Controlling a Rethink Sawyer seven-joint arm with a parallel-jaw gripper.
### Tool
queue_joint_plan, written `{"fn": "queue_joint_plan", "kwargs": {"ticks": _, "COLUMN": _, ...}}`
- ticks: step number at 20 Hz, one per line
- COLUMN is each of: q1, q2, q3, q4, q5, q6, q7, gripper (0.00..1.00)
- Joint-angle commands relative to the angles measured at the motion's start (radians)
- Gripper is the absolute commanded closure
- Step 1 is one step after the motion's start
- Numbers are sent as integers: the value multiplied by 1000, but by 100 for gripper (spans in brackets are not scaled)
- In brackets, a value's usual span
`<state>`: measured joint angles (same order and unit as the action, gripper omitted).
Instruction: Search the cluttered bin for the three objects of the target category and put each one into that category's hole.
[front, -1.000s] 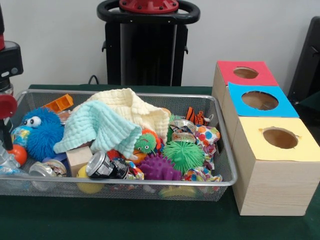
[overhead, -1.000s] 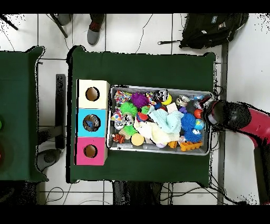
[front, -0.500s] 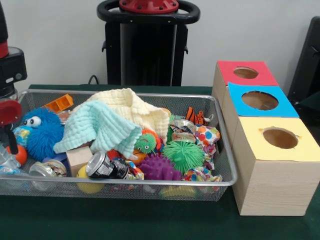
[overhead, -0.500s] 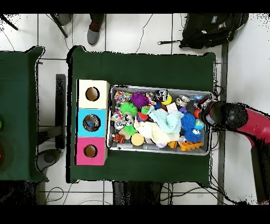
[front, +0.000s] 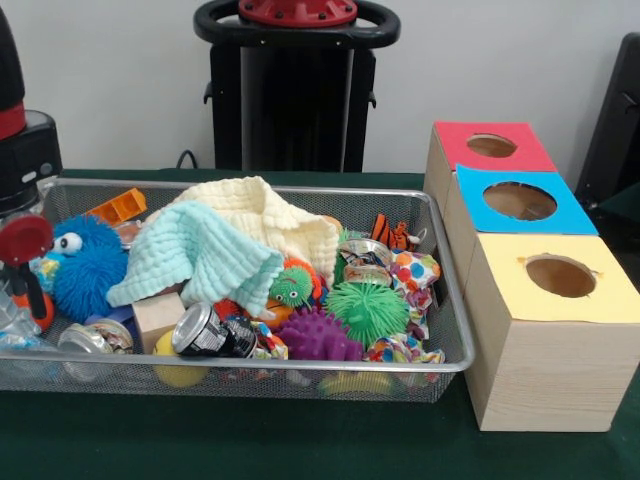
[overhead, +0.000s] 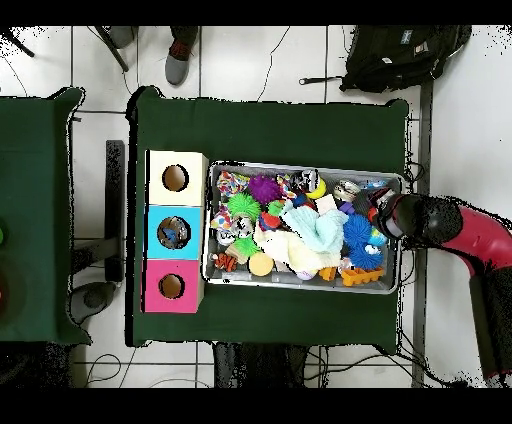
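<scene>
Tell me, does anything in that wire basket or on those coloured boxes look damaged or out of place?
Mostly it is just a jumble. Two oddities: the silver can near the front of the cluttered bin lies on its side, and the yellow card has a ragged, uneven edge round its hole, unlike the neater red-topped hole.

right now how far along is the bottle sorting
No bottle looks sorted yet: the red-topped hole shows no bottle in it. The arm's pincer is down at one end of the wire bin, apparently at a clear bottle there; a grip can't be confirmed. Probably all three bottles remain.
</scene>
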<state>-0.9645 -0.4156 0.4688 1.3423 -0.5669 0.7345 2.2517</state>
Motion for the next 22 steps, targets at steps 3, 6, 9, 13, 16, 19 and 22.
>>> {"fn": "queue_joint_plan", "kwargs": {"ticks": 3, "q1": 80, "q2": -7, "q3": -93, "q4": -16, "q5": -44, "q6": -23, "q7": 21, "gripper": 0}}
{"fn": "queue_joint_plan", "kwargs": {"ticks": 6, "q1": 105, "q2": -13, "q3": -140, "q4": -9, "q5": -25, "q6": -39, "q7": 101, "gripper": 0}}
{"fn": "queue_joint_plan", "kwargs": {"ticks": 9, "q1": 114, "q2": -14, "q3": -163, "q4": -1, "q5": -8, "q6": -54, "q7": 108, "gripper": 0}}
{"fn": "queue_joint_plan", "kwargs": {"ticks": 13, "q1": 129, "q2": -20, "q3": -177, "q4": 9, "q5": 11, "q6": -51, "q7": 97, "gripper": 0}}
{"fn": "queue_joint_plan", "kwargs": {"ticks": 16, "q1": 146, "q2": -38, "q3": -189, "q4": 32, "q5": 23, "q6": -55, "q7": 103, "gripper": 0}}
{"fn": "queue_joint_plan", "kwargs": {"ticks": 19, "q1": 152, "q2": -54, "q3": -182, "q4": 54, "q5": 38, "q6": -45, "q7": 79, "gripper": 0}}
{"fn": "queue_joint_plan", "kwargs": {"ticks": 22, "q1": 157, "q2": -78, "q3": -180, "q4": 87, "q5": 49, "q6": -39, "q7": 53, "gripper": 0}}
